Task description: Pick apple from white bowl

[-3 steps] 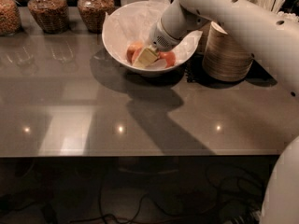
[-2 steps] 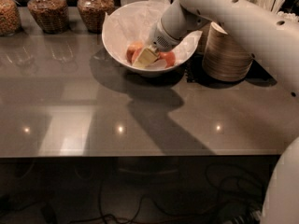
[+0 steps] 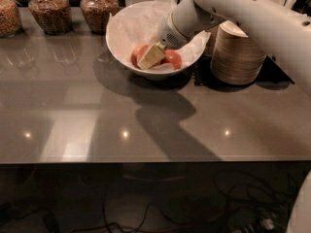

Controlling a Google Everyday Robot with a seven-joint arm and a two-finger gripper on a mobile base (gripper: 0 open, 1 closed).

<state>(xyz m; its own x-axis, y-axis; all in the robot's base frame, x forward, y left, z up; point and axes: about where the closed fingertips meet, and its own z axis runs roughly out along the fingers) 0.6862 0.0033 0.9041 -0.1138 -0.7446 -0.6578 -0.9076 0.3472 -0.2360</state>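
Hardly moved since a second ago: gripper low inside the white bowl, right over the apple, with red showing on both sides of it. Cannot tell how wide it stands. Crinkled paper close around. Just right of the rim, stacked paper bowls; behind, jars; in front, broad table up to its near edge.
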